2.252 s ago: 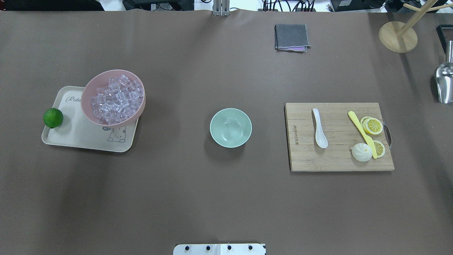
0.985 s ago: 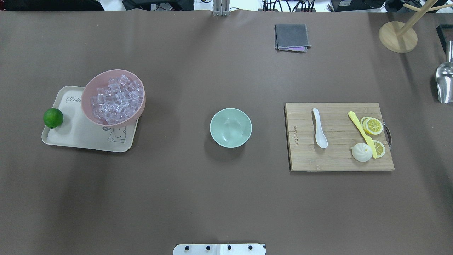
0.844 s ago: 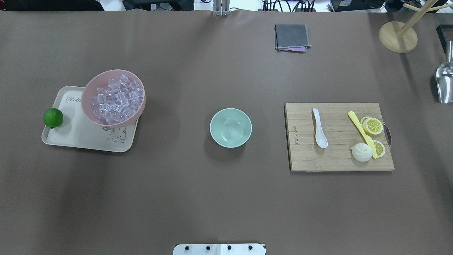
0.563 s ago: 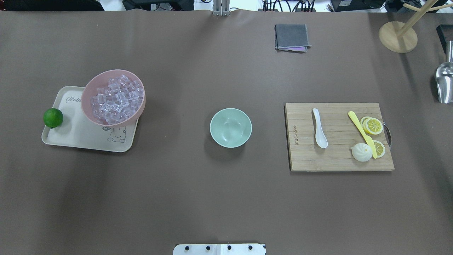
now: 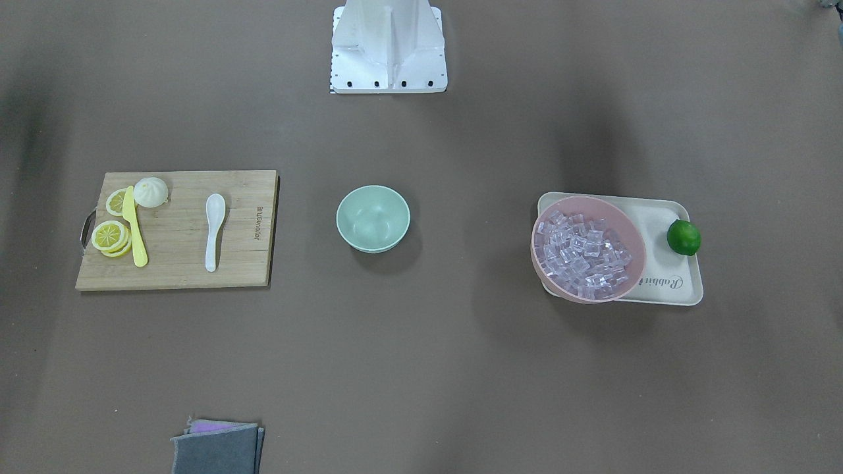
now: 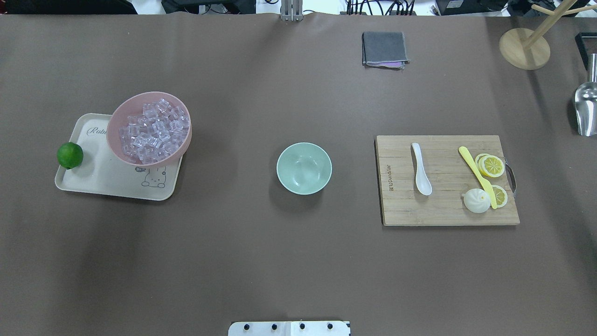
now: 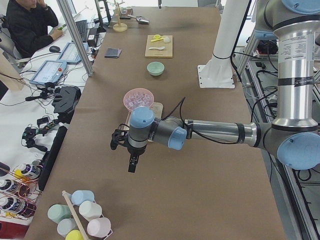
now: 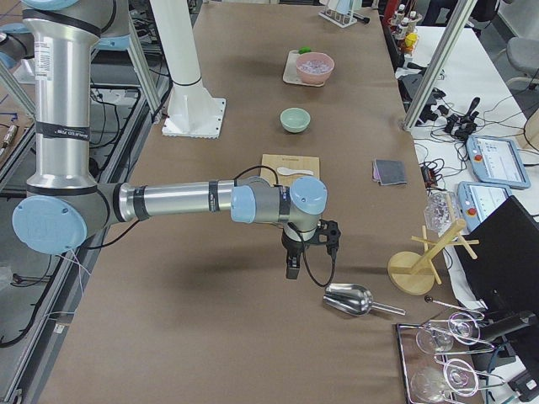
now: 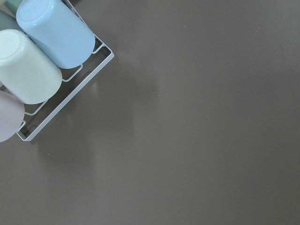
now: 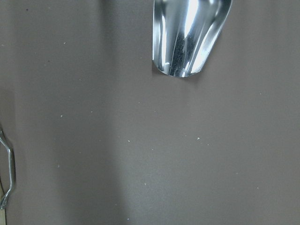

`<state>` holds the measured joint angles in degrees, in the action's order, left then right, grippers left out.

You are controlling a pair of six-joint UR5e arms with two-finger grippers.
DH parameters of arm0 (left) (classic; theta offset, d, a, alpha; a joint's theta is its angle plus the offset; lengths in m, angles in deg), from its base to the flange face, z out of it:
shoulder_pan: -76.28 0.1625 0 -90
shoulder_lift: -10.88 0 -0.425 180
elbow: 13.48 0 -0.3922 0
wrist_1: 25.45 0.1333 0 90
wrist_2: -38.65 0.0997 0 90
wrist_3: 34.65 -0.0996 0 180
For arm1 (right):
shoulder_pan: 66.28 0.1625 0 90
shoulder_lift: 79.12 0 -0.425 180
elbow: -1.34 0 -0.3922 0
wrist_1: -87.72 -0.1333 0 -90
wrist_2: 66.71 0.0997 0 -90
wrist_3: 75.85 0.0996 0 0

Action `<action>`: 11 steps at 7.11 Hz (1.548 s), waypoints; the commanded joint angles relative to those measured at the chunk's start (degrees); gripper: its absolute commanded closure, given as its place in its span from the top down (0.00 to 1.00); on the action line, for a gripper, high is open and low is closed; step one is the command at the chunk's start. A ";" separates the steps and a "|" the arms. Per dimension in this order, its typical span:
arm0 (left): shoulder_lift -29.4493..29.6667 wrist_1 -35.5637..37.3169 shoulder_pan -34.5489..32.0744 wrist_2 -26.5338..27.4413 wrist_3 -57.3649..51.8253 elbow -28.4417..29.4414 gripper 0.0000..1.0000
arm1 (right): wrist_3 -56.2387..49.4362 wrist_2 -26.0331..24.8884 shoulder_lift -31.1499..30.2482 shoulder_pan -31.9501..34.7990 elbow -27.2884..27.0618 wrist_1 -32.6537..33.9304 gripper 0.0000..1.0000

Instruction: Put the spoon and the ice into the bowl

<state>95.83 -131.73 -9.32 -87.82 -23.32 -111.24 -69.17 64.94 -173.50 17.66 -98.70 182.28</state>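
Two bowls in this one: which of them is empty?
The small mint-green bowl in the middle is empty: its inside is bare. The larger pink bowl, standing on the tray, is full of ice cubes.

We note the left arm (image 7: 215, 132) stretched out level, its left gripper (image 7: 131, 165) pointing straight down. The right arm (image 8: 168, 200) is posed likewise, right gripper (image 8: 292, 268) pointing down. Whether the jaws are parted is unreadable from these side views.
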 commanded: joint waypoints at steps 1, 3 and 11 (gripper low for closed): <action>0.13 0.11 0.00 0.00 0.00 -0.24 0.98 | 0.00 0.01 -0.10 0.00 -0.06 -0.08 1.00; 0.04 0.11 0.00 0.00 0.09 -0.24 0.98 | 0.09 0.10 -0.09 0.00 -0.06 -0.08 1.00; 0.30 -0.50 0.26 -0.09 2.81 -0.76 0.98 | 0.09 0.10 -0.10 -0.09 0.03 0.01 1.00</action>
<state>96.09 -132.19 -9.11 -87.91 -20.64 -111.87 -69.08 65.04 -173.60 17.57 -98.69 182.28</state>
